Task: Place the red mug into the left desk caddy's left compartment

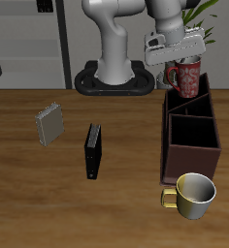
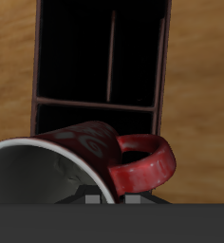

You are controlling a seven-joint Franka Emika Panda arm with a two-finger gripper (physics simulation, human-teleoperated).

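My gripper (image 1: 175, 50) is shut on the red mug (image 1: 185, 76) and holds it in the air by its rim. The mug hangs over the far end of the dark brown left desk caddy (image 1: 191, 145), just above the left compartment (image 1: 188, 105) with the taller slanted walls. In the wrist view the mug (image 2: 81, 142) lies close under the camera, with its grey inside and red handle (image 2: 147, 163) showing. Past it, the caddy (image 2: 102, 102) shows its inner partitions. Small grey finger parts (image 2: 91, 200) show at the mug's rim.
A white mug with a yellow handle (image 1: 194, 194) stands near the table's front edge, just in front of the caddy. A black book (image 1: 92, 150) stands mid-table and a grey book (image 1: 50, 124) stands beyond it. The robot's base (image 1: 112, 77) is at the back.
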